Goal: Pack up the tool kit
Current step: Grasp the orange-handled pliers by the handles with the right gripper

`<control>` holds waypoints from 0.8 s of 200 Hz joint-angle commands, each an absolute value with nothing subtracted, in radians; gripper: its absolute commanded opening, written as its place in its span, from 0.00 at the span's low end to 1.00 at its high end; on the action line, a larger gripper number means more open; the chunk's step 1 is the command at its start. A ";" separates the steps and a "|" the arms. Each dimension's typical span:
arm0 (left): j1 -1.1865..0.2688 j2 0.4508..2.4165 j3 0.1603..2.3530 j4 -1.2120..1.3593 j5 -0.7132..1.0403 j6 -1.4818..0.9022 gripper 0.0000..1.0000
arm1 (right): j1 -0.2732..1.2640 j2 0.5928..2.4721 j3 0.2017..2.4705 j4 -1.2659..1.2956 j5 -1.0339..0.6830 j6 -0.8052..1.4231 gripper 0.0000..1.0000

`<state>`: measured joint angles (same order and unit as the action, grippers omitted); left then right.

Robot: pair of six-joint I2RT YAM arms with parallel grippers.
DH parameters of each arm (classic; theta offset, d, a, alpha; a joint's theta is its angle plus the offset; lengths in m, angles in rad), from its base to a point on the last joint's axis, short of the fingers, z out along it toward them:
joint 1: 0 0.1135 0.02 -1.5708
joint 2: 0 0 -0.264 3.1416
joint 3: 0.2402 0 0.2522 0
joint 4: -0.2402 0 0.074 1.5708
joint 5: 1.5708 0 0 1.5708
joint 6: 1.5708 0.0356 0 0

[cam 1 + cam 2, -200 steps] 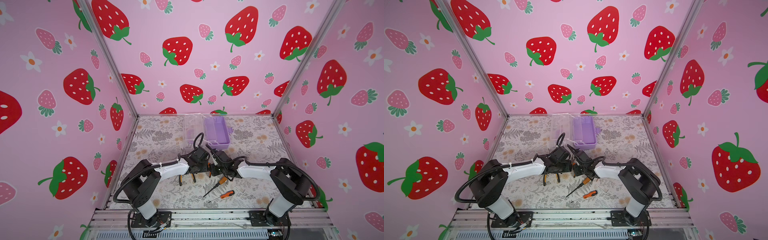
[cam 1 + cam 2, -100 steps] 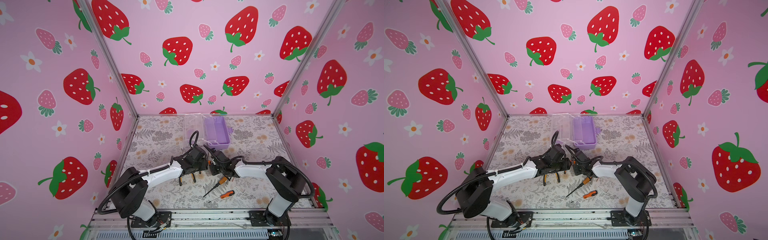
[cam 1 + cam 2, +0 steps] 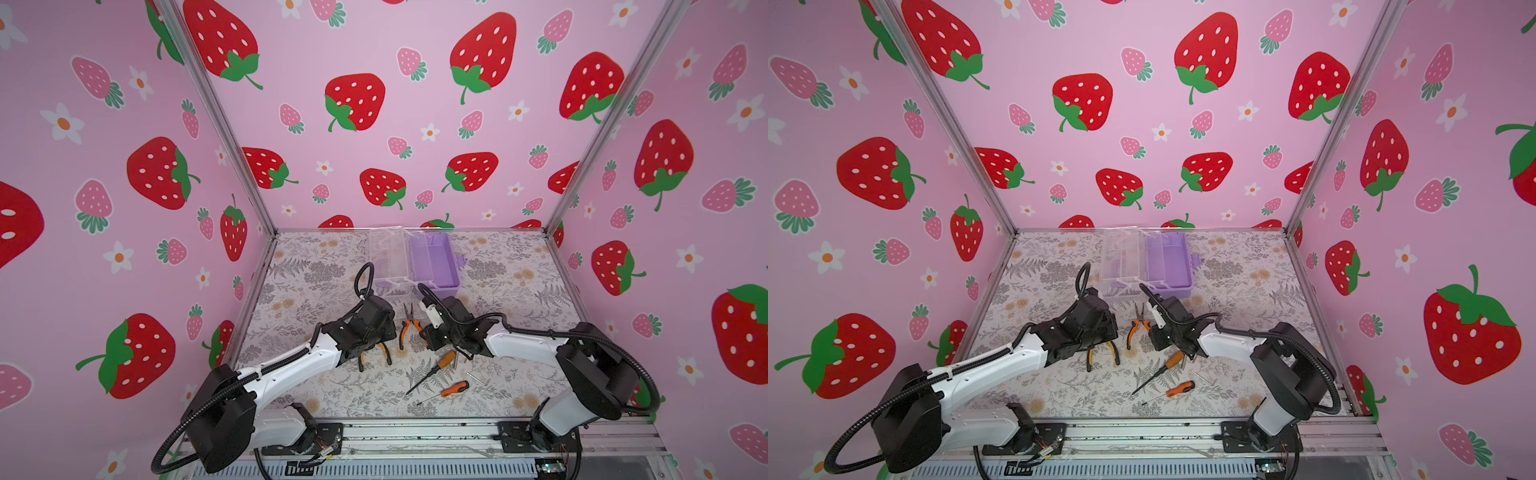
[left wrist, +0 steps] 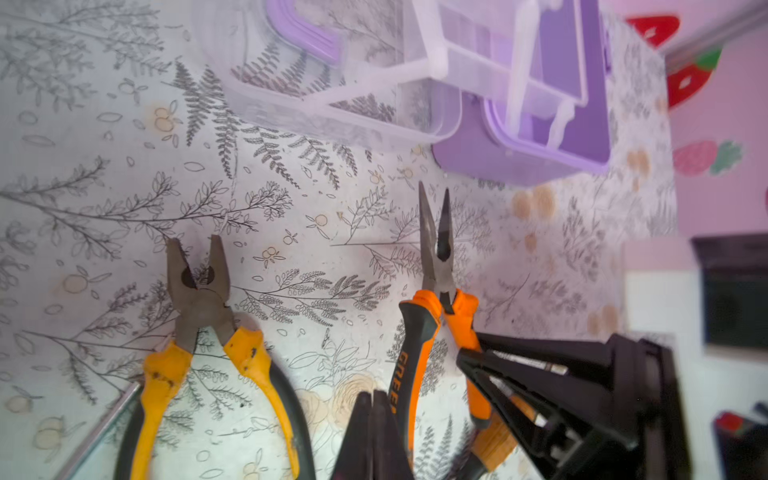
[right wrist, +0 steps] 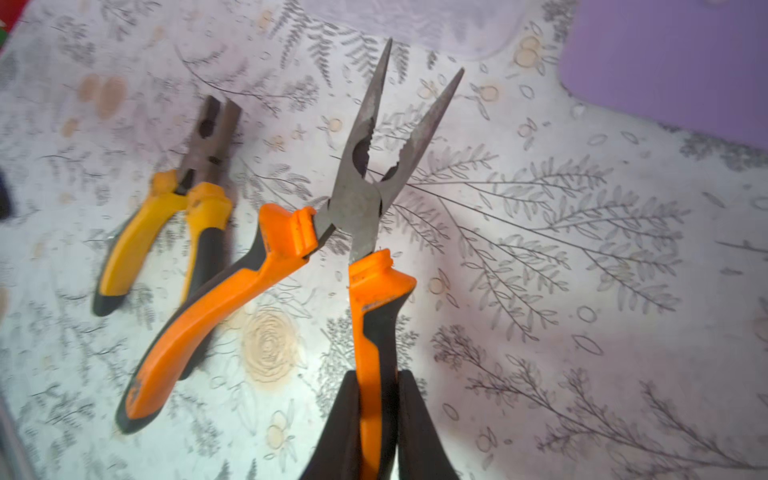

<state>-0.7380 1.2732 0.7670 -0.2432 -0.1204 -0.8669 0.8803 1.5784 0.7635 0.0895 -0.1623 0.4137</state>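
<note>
The right gripper (image 5: pixel 377 376) clamps one handle of the orange pliers (image 5: pixel 361 195). Its fingers (image 5: pixel 345 415) press either side of the grip, while the tool's other handle splays away and its long nose stands parted, pointing ahead. Whether the pliers are clear of the mat (image 5: pixel 540 291) cannot be told. Just beside them, the left gripper (image 4: pixel 372 397) is pressed closed on nothing. Its tips sit between the orange pliers' free handle and the yellow pliers (image 4: pixel 199 303), which lie flat on the mat on its other side, nose forward and slightly parted. In both top views the left gripper hangs over the yellow pliers, whose handles stick out from under it toward the arm bases. Ahead of both grippers, past the pliers' noses, sits the box (image 3: pixel 434 262), open and near the right wrist. Its clear lid (image 3: pixel 388 257) is laid back on the side toward the left gripper, and the lilac handle (image 4: pixel 303 37) shows through it. Behind the right gripper, toward the arm bases, two screwdrivers (image 3: pixel 432 372) lie on the mat apart from the pliers, with small bits (image 3: pixel 476 378) just beside them.
</note>
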 commanded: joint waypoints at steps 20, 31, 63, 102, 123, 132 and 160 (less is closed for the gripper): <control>-0.738 1.291 0.741 -0.129 -0.031 -0.907 0.00 | 0.876 1.555 0.777 0.208 -0.390 0.442 0.00; -0.740 1.305 0.752 -0.117 -0.018 -0.910 0.00 | 0.876 1.553 0.775 0.234 -0.415 0.464 0.00; -0.746 1.373 0.827 -0.130 0.037 -0.894 0.00 | 0.876 1.530 0.772 0.312 -0.475 0.544 0.00; -0.775 1.410 0.895 -0.108 0.095 -0.891 0.00 | 0.874 1.499 0.772 0.339 -0.491 0.583 0.00; -0.776 1.370 0.902 -0.090 0.100 -0.899 0.00 | 0.864 1.466 0.780 0.312 -0.484 0.576 0.00; -0.776 1.342 0.915 -0.111 0.081 -0.892 0.00 | 0.853 1.443 0.785 0.290 -0.475 0.569 0.00; -0.772 1.230 0.958 -0.205 -0.011 -0.837 0.00 | 0.795 1.361 0.819 0.203 -0.425 0.512 0.00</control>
